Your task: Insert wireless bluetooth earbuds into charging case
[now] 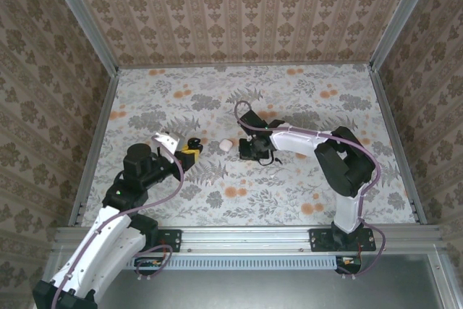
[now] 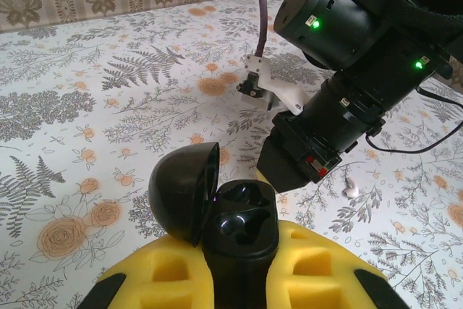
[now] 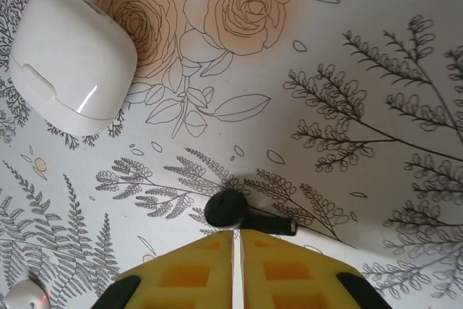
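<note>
Left gripper [image 2: 242, 262] clamps black case [image 2: 244, 211] (base hidden); right gripper [image 3: 233, 245] closed

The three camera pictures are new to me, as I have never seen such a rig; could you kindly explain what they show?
Two robot arms are bolted at the near edge of a flower-patterned table. The top view looks down from above and behind them, with the left arm on the left and the right arm on the right. The other two pictures come from small cameras on the wrists, so each shows its own yellow-padded fingers at the bottom. The left gripper is shut on a black open case. Its lid is tipped back and its two wells look empty. The right gripper is shut, and a black earbud lies on the table just ahead of its tips. A white closed case lies between the two grippers. A small white earbud lies near the right arm.
</note>
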{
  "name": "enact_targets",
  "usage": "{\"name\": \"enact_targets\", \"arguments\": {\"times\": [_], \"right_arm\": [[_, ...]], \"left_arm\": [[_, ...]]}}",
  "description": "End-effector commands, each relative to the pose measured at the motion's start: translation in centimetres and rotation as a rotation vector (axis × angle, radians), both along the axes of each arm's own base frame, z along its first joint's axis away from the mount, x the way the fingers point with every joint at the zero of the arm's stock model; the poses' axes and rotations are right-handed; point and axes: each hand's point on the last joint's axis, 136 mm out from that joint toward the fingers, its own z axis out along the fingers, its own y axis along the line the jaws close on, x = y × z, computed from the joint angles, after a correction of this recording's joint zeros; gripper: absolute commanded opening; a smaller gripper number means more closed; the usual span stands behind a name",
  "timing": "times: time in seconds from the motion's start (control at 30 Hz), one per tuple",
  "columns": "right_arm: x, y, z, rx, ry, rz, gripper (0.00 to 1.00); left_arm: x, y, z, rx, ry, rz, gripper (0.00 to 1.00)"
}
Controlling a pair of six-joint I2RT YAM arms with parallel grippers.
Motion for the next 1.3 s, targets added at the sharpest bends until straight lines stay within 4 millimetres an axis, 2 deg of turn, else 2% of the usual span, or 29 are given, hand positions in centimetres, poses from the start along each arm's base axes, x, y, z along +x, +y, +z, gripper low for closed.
{"name": "enact_targets", "arguments": {"times": [0.0,0.13,0.27,0.37,0.63,1.27], "right_arm": [[-0.1,-1.1,2.3,-0.001,-0.043,0.002,0.12],[-0.1,-0.8,3.0,0.009,-0.071,0.054,0.18],[0.2,-0.1,3.5,-0.021,-0.082,0.172,0.28],[0.3,0.2,3.5,-0.060,-0.084,0.260,0.31],[0.2,1.2,1.9,-0.134,-0.082,0.399,0.31],[0.3,1.3,-1.8,-0.233,-0.049,0.478,0.29]], "left_arm": [[-0.2,-0.5,0.1,-0.026,0.000,-0.023,0.00],[-0.1,-0.7,0.0,-0.032,0.009,-0.027,0.00],[-0.2,-0.9,-0.1,-0.037,0.022,-0.034,0.00],[-0.3,-0.9,-0.2,-0.039,0.030,-0.035,0.00],[-0.2,-0.7,-0.6,-0.042,0.055,-0.016,0.00],[-0.6,-1.6,-0.6,-0.028,0.057,-0.035,0.00]]}}
